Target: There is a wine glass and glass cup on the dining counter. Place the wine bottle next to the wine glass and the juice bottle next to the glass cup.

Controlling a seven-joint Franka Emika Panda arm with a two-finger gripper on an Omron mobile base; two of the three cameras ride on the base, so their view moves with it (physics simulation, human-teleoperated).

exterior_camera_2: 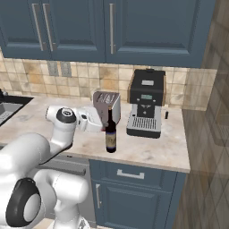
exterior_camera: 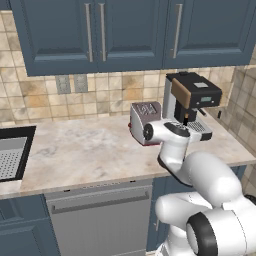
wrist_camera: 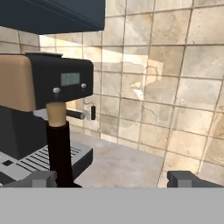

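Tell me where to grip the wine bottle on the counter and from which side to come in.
Grip the wine bottle around its wide labelled body, coming in level from the left side of the bottle. It stands upright, with the toaster close behind it and the coffee machine beside it. The open gripper already faces it, slightly off-centre.

A tall, slim, nearly black glass wine bottle (exterior_camera_2: pixel 110 133) with a long narrow neck and a pale tan label on its belly stands upright on the beige marble-look counter (exterior_camera_2: pixel 147 150), near the front edge. It is just in front of the silver toaster and to the left of the black coffee machine. In the hand view the bottle's dark neck and tan top (wrist_camera: pixel 58 142) rise close by at the lower left.
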